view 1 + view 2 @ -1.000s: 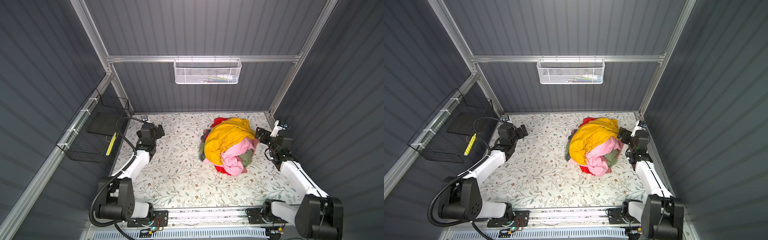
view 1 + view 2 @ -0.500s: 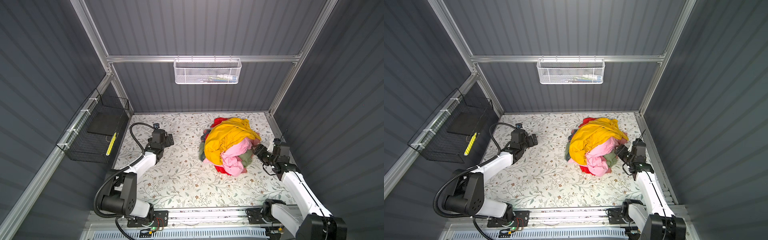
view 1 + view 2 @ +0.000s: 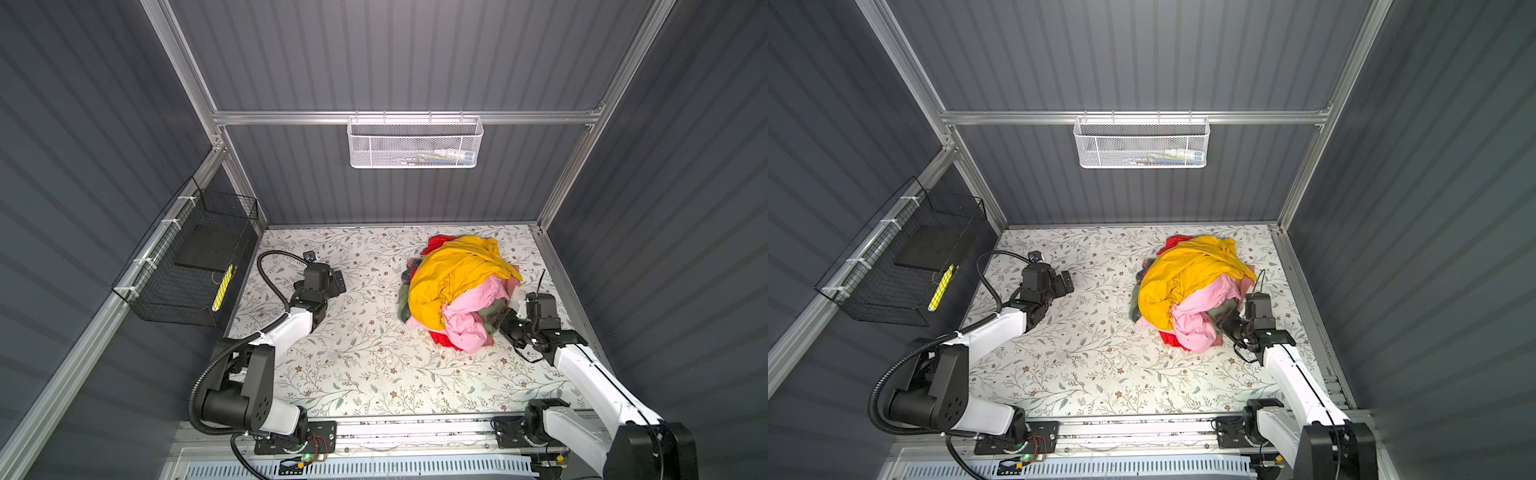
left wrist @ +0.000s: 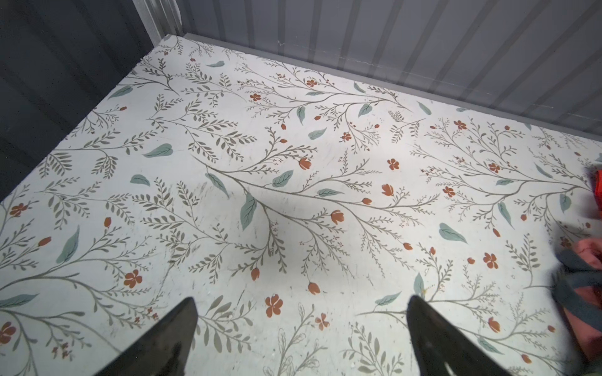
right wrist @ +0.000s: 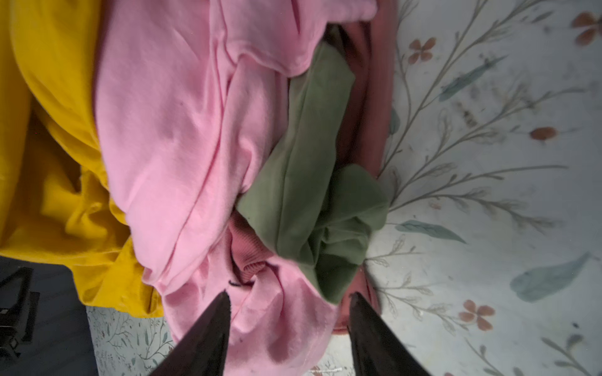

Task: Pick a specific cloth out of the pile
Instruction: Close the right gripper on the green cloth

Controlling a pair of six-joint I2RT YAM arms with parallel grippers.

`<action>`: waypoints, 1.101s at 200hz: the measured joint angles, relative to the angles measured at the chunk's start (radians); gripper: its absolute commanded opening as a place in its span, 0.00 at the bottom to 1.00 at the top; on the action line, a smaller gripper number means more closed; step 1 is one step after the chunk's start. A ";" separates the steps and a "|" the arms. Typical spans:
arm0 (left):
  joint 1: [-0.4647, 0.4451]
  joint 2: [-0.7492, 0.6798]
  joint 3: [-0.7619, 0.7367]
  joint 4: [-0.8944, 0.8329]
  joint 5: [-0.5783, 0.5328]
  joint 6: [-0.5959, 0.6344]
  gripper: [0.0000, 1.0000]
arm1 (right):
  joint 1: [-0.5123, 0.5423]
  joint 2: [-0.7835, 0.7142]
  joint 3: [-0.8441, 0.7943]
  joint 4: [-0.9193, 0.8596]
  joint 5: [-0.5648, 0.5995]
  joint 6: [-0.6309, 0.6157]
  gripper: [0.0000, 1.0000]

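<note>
The pile [image 3: 457, 282] [image 3: 1187, 278] lies right of the middle of the table, with a mustard-yellow garment on top and a light pink one below it. The cloth [image 5: 309, 182], sage green, pokes out at the pile's near-right side [image 3: 487, 311] [image 3: 1220, 311], wedged between pink and maroon folds. My right gripper [image 3: 500, 321] [image 3: 1225, 321] [image 5: 290, 294] is pushed into that side, its jaws half-narrowed but apart, with a pink fold and the cloth's tip between them. My left gripper [image 3: 338, 283] [image 3: 1068, 282] [image 4: 301, 298] hovers wide open over the bare table, left of the pile.
The floral table [image 3: 357, 357] is walled in by grey panels. A black wire basket [image 3: 187, 266] hangs on the left wall and a white mesh basket [image 3: 415, 143] on the back wall. The pile's edge [image 4: 586, 280] shows in the left wrist view.
My right gripper has come in low against the pile's near-right side and its jaws have narrowed. My left arm has swung from the table's left edge toward the middle, jaws still wide.
</note>
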 measured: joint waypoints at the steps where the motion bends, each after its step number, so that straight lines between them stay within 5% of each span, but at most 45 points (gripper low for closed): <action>1: 0.000 0.000 0.000 0.000 0.000 -0.001 1.00 | 0.003 0.004 0.001 0.000 0.001 0.000 0.58; 106: 0.000 -0.048 -0.029 -0.007 -0.025 -0.003 1.00 | 0.032 0.242 0.153 0.011 0.114 -0.095 0.64; 178: 0.000 -0.076 -0.032 -0.031 -0.035 -0.002 1.00 | 0.031 0.337 0.195 0.053 0.111 -0.126 0.43; 220: 0.000 -0.076 -0.032 -0.039 -0.037 -0.002 1.00 | 0.031 0.287 0.162 0.073 0.116 -0.120 0.52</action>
